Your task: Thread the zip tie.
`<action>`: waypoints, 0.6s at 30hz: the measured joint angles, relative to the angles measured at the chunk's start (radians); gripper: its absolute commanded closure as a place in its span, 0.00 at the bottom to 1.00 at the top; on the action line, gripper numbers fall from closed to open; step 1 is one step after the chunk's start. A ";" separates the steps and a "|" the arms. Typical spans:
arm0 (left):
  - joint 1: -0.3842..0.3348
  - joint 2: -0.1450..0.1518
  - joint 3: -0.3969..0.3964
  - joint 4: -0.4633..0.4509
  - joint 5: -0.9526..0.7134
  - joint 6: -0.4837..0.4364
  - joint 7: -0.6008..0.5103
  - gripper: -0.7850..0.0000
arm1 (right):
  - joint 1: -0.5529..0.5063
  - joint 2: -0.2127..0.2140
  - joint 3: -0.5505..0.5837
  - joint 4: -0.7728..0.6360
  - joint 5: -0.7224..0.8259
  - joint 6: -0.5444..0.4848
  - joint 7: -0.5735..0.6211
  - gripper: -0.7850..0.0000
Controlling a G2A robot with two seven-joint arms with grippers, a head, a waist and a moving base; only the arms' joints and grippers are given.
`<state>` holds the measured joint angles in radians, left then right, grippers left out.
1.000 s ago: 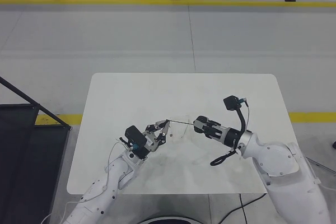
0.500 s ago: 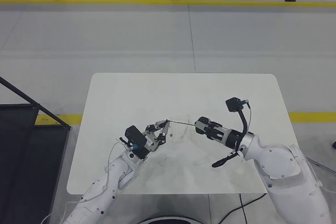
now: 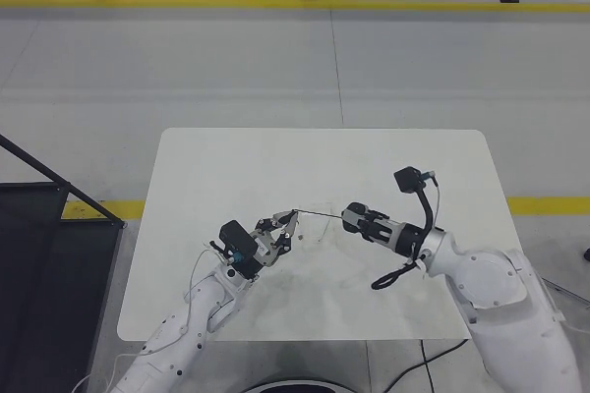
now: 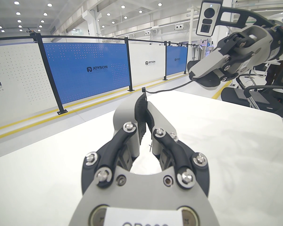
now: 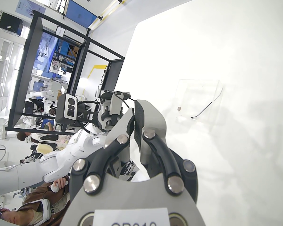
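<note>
A thin black zip tie (image 3: 317,215) is stretched well above the white table (image 3: 216,177), held between both grippers. My left gripper (image 3: 288,218) is shut on its head end. In the left wrist view the small square head (image 4: 143,90) pokes out past the closed left gripper (image 4: 143,99). From there the strap (image 4: 165,90) runs across to my right gripper (image 4: 192,76), which is shut on the tail end. In the right wrist view the right gripper (image 5: 134,105) has its pads pressed together, facing the left arm.
A clear flat sheet (image 5: 198,95) lies on the table below the grippers, with a short thin black strip (image 5: 202,111) on it. A black frame stands past the table's left edge (image 3: 20,226). The table's far half is bare.
The right arm shifted very slightly and came back. Both grippers keep their hold on the zip tie.
</note>
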<state>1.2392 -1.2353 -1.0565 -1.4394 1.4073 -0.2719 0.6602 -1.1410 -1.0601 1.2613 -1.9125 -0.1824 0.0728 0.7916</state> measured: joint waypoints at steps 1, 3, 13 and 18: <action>0.000 0.000 0.000 0.000 0.000 0.000 0.000 1.00 | 0.002 0.000 -0.003 0.001 0.001 0.001 0.000 1.00; 0.000 0.000 0.000 0.000 0.000 0.000 0.000 1.00 | 0.005 -0.001 -0.007 0.001 0.000 0.003 0.001 1.00; 0.000 0.000 0.000 0.000 0.000 0.000 0.000 1.00 | -0.012 0.000 0.000 -0.008 -0.001 -0.009 -0.014 1.00; 0.000 0.000 0.000 0.000 0.000 0.000 0.000 1.00 | -0.027 0.002 0.008 -0.018 -0.003 -0.016 -0.018 1.00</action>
<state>1.2392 -1.2353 -1.0565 -1.4394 1.4073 -0.2719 0.6602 -1.1676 -1.0584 1.2692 -1.9308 -0.1850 0.0572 0.7739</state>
